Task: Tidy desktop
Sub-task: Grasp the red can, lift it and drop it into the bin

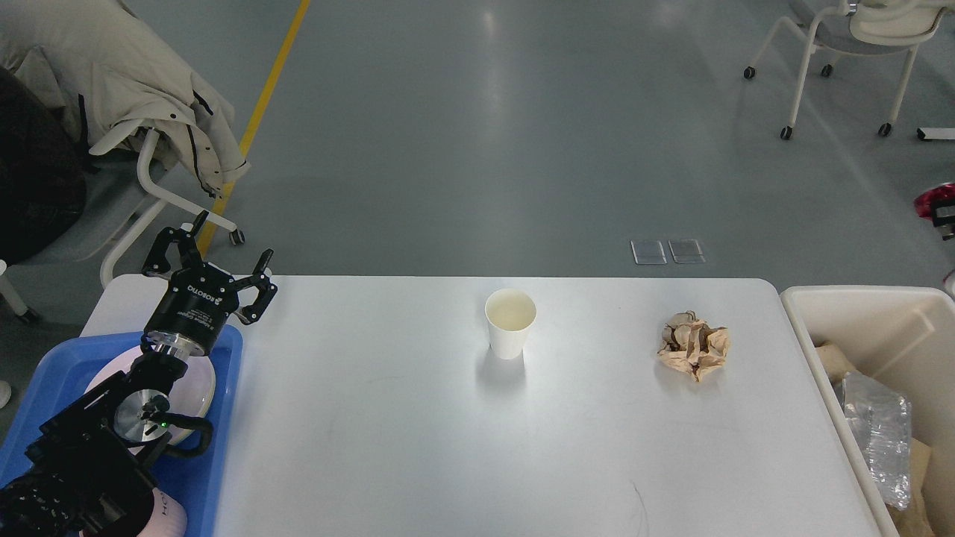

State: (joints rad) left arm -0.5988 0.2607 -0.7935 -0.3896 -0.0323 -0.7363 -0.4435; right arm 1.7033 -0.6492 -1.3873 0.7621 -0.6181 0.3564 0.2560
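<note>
The white desktop (418, 440) holds an upright empty paper cup (509, 323) at mid-back and a crumpled brown paper ball (694, 344) toward the right. My left gripper (215, 262) is open with nothing between its fingers, over the desktop's back left corner just beyond the blue tray (45, 373). Of my right arm only a sliver shows at the right edge, above the cream bin (858, 300). There a red object (935, 200) hangs in the air against a dark piece of the right gripper (946, 222), whose fingers are cut off by the frame.
The blue tray at the front left carries a white plate (203, 388) under my left arm. The cream bin beside the desktop's right end holds clear plastic (880, 432) and cardboard. Rolling chairs stand at the far left (149, 171) and far right (843, 45).
</note>
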